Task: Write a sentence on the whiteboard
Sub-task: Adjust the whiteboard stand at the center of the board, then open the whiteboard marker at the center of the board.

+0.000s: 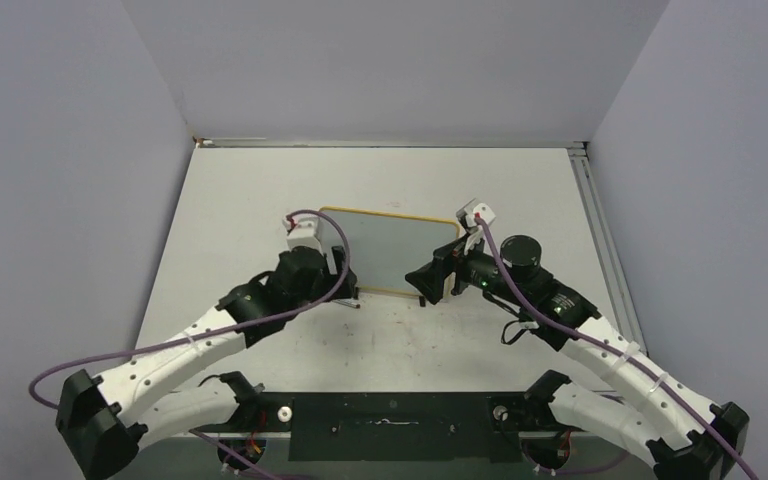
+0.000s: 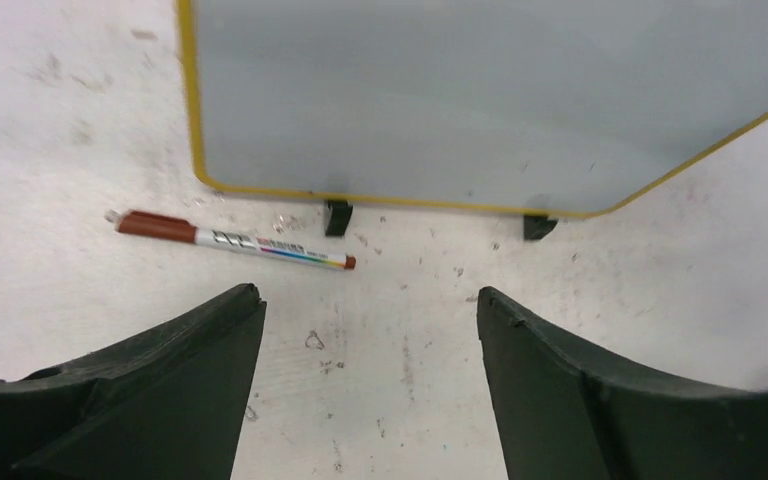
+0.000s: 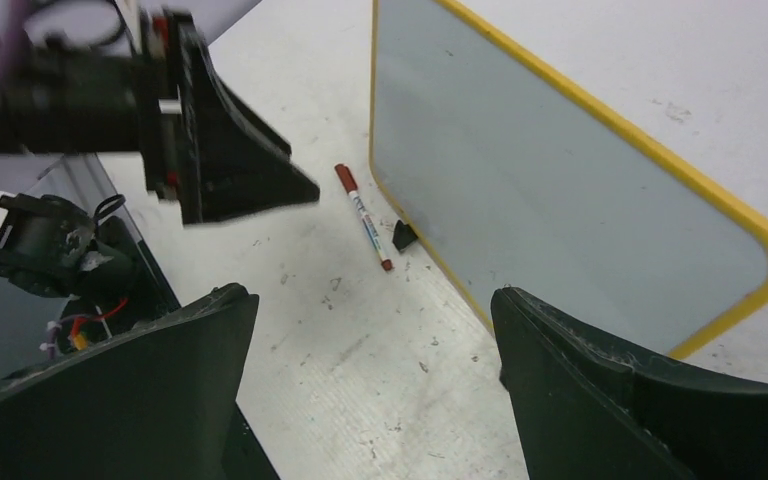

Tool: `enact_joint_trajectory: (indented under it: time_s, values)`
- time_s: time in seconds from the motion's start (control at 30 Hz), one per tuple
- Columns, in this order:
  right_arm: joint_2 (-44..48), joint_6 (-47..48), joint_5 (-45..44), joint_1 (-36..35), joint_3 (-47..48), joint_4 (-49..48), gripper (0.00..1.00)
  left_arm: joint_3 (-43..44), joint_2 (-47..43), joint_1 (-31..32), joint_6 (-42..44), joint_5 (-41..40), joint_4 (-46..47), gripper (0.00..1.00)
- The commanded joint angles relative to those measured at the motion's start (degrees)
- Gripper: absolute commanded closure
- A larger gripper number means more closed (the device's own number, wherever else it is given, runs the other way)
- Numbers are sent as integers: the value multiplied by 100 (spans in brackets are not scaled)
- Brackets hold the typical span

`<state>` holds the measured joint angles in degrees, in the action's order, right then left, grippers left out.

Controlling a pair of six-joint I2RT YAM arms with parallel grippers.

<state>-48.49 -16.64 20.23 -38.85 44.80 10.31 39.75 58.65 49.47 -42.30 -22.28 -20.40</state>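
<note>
Left arm [image 1: 200,340] and right arm [image 1: 610,352] flank the whiteboard [image 1: 390,250], fingers [image 2: 160,390] spread

A slim marker pen [image 2: 230,240] lies flat on the white tabletop [image 1: 260,200], its white barrel carrying a strip of coloured print, with a brown-red cap on one end and a small red tip at the other. The tabletop around it is scuffed, with dark specks and faint smudges. Plain grey walls [image 1: 380,60] enclose the table on three sides, a metal rail [image 1: 600,230] runs along its right edge, and a black plate [image 1: 390,425] sits at its near edge.
</note>
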Motion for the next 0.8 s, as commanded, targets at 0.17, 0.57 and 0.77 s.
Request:
enact_joint_trajectory:
  time_s: [0.17,0.57,0.77]
  values:
    - [-1034,-461,-1179,-1638,-169,-947,23,1375,-903,-2796,1951,1715,-1710,12]
    - [-4168,-245,-2262,-2645,1464,-1050,45,521,-1299,-3879,3077,1129,-517,10]
    - [-5163,142,-2450,-2617,2336,-571,52,420,-1446,-3883,3070,1368,-391,10]
